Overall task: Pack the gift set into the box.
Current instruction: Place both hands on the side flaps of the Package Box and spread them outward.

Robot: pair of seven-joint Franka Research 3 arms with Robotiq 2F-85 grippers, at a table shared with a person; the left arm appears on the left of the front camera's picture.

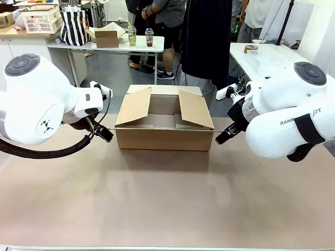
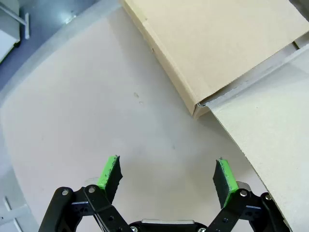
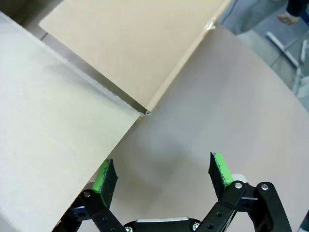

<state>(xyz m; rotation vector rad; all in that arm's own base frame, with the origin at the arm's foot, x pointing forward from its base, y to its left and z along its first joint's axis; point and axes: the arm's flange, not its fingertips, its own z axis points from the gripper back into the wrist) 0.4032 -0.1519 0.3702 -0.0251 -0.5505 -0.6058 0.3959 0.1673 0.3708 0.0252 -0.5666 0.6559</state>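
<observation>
Left jaws are standing spread wide, green pads (image 2: 110, 170) gripping nothing. Right jaws are gaping the same way, pads (image 3: 219, 169) also gripping nothing.

The box (image 1: 164, 137) is sitting on the surface (image 1: 167, 198), toward 12 o'clock from its middle, top open. Two side flaps (image 1: 134, 107) are standing up at a tilt, and the far flap (image 1: 162, 90) is leaning away toward 12 o'clock.

Left jaws are hovering just beside the box's wall at 9 o'clock, right jaws just beside its wall at 3 o'clock. Can't tell whether either is touching.

In the left wrist view a box corner is showing at 1 o'clock past the pads, with bare surface lying under them. In the right wrist view the corner is showing at 12 o'clock, with cardboard running past the 9 o'clock pad.

A person (image 1: 207, 36) in dark clothes is standing beyond the box at 12 o'clock. A white back surface (image 1: 141, 46) is carrying a small carton (image 1: 107, 37), a striped bag (image 1: 74, 26) and two cups (image 1: 149, 37).
</observation>
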